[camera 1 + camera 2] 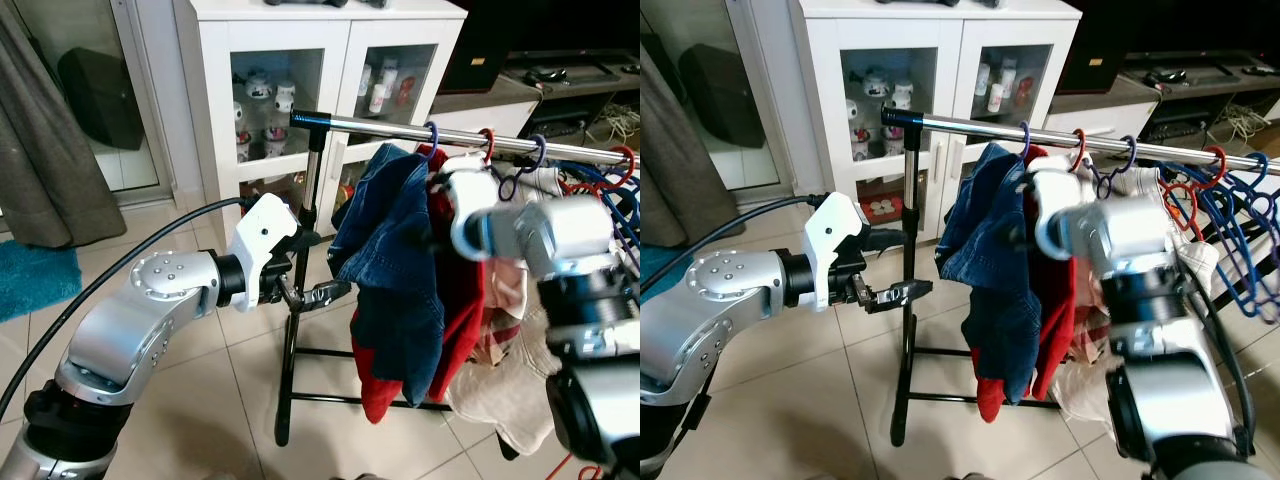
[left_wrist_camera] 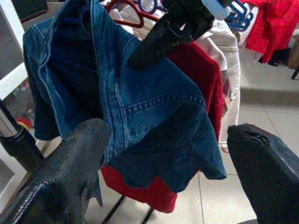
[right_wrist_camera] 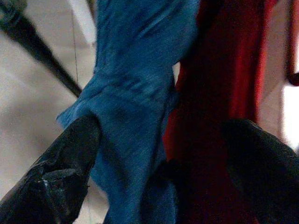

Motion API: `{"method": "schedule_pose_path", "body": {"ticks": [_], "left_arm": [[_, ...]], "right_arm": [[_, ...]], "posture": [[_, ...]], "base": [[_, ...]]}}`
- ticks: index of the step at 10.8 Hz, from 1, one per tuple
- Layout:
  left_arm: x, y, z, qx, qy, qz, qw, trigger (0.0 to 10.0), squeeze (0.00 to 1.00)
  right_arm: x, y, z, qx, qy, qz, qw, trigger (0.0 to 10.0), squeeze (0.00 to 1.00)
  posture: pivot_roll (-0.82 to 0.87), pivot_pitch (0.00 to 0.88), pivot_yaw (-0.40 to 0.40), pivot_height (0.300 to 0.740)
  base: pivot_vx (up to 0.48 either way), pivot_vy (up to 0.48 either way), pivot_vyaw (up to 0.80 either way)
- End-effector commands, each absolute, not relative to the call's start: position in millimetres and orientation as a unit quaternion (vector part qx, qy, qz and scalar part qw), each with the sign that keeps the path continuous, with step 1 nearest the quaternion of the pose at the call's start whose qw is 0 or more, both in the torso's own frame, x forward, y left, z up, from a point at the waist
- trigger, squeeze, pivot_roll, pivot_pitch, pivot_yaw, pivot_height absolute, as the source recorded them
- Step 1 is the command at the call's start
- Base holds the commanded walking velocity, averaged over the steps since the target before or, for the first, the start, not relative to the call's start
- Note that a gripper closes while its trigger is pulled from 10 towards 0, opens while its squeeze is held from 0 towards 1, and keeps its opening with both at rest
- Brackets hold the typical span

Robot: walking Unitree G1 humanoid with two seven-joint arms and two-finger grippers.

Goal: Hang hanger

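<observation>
Blue denim garment (image 1: 395,260) hangs on the chrome rail (image 1: 400,127); both grippers, left (image 2: 173,158) and right (image 3: 159,158), spread wide, could snag and drag it off.

Purple hanger (image 1: 432,135) with denim garment (image 1: 395,260) hangs on rail (image 1: 400,127).

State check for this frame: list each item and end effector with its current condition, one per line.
Denim garment: hanging from the rail, on its hanger.
Red garment: hanging behind the denim.
Rail: holds several hanger hooks.
Cabinet doors: closed.
Left end effector: open, beside the denim, holding nothing.
Right end effector: open, fingers either side of the denim.
</observation>
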State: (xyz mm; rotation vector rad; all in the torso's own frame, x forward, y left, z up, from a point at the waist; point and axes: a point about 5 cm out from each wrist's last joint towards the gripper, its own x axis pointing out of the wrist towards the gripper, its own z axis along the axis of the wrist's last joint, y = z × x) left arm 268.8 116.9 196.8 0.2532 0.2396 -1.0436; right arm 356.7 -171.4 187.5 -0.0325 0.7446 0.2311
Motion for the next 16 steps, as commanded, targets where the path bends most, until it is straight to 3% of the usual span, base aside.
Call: {"method": "schedule_pose_path", "body": {"ticks": [1, 2, 3, 4, 5, 6, 7, 10, 16], "left_arm": [[268, 113, 201, 0.128, 0.103, -0.502, 0.849, 10.0, 0.0], [269, 113, 204, 0.124, 0.099, -0.502, 0.85, 10.0, 0.0], [269, 111, 205, 0.123, 0.101, -0.506, 0.847, 10.0, 0.0], [269, 111, 205, 0.125, 0.104, -0.508, 0.846, 10.0, 0.0], [269, 112, 204, 0.126, 0.106, -0.509, 0.845, 10.0, 0.0], [269, 111, 204, 0.126, 0.106, -0.51, 0.844, 10.0, 0.0], [268, 110, 204, 0.126, 0.107, -0.512, 0.843, 10.0, 0.0], [267, 108, 202, 0.126, 0.111, -0.521, 0.837, 10.0, 0.0], [266, 106, 203, 0.129, 0.11, -0.522, 0.836, 10.0, 0.0]], "right_arm": [[359, -176, 187, -0.008, 0.359, 0.101, 0.928, 10.0, 0.0], [361, -175, 186, 0.005, 0.352, 0.103, 0.93, 10.0, 0.0], [366, -169, 182, 0.025, 0.345, 0.116, 0.931, 7.0, 0.0], [369, -167, 181, 0.032, 0.341, 0.12, 0.932, 3.4, 0.0], [373, -166, 180, 0.041, 0.339, 0.12, 0.932, 2.7, 0.0], [375, -165, 179, 0.048, 0.338, 0.118, 0.933, 0.7, 0.0], [378, -163, 178, 0.061, 0.334, 0.122, 0.933, 0.0, 0.0], [381, -157, 173, 0.1, 0.337, 0.136, 0.926, 0.0, 0.0], [386, -154, 166, 0.101, 0.336, 0.136, 0.927, 0.0, 0.0]], "posture": [[-0.01, 0.087, -0.11, 0.74], [-0.01, 0.089, -0.107, 0.74], [0.0, 0.095, -0.097, 0.74], [0.0, 0.1, -0.091, 0.74], [0.0, 0.102, -0.089, 0.74], [0.0, 0.102, -0.089, 0.74], [0.0, 0.105, -0.09, 0.74], [0.0, 0.106, -0.094, 0.74], [0.0, 0.107, -0.092, 0.74]], "base": [[0.0, 0.0, 0.0], [0.0, 0.0, 0.0], [0.0, 0.0, 0.0], [0.0, 0.0, 0.0], [0.0, 0.0, 0.0], [0.0, 0.0, 0.0], [0.0, 0.0, 0.0], [0.0, 0.0, 0.0], [0.0, 0.0, 0.0]]}}
